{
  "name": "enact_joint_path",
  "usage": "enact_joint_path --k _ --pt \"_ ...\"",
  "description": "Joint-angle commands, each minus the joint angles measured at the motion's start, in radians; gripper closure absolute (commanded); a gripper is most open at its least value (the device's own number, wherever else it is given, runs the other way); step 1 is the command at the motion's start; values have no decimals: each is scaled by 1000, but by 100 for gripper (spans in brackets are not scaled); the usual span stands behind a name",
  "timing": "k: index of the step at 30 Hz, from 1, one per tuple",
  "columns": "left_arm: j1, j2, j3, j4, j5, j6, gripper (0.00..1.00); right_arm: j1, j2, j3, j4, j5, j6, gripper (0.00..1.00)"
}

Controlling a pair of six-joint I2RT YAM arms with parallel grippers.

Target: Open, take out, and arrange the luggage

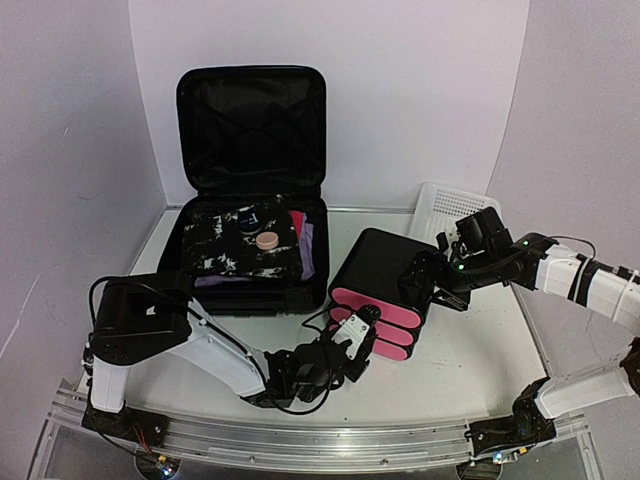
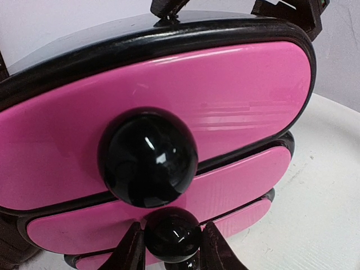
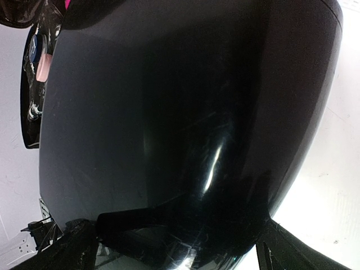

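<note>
The luggage [image 1: 250,110] stands open at the back left, its lid upright. A black-and-white cloth [image 1: 225,245] and small round items lie in its lower half. To the right of it sits a black box [image 1: 385,262] with pink drawer fronts [image 2: 169,95]. My left gripper [image 2: 171,243] is shut on the middle drawer's black knob [image 2: 171,232], one finger [image 2: 132,250] on each side of it. It reaches in low from the front [image 1: 362,325]. My right gripper [image 1: 432,280] stands wide open at the box's right side. The box's glossy side [image 3: 169,112] fills the space between its fingers [image 3: 281,253].
A white mesh basket [image 1: 445,208] sits at the back right, behind my right arm. The top drawer's bigger knob [image 2: 147,156] is just above the held one. White walls close in the table on three sides.
</note>
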Motion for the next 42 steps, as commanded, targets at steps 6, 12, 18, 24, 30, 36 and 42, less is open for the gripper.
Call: enact_joint_path --k 6,12,18,24,30,36,42 --pt "-46 -186 -77 -95 -11 -29 75 10 19 32 -38 23 -35 2" --pt "-84 -274 -176 -141 -9 -73 75 10 21 32 -38 26 -38 2" --pt "-100 -325 -231 -181 9 -122 73 11 20 32 -38 32 -43 2" --pt "-101 -341 -228 -197 43 -124 55 11 16 30 -39 34 -49 2" --pt "-103 -468 -315 -204 115 -132 21 11 8 25 -40 39 -56 2" --pt "-89 -782 -400 -393 131 -150 9 10 -6 22 -48 46 -68 2" --pt "242 -1037 -278 -934 330 -353 3 10 -9 34 -81 53 -104 2"
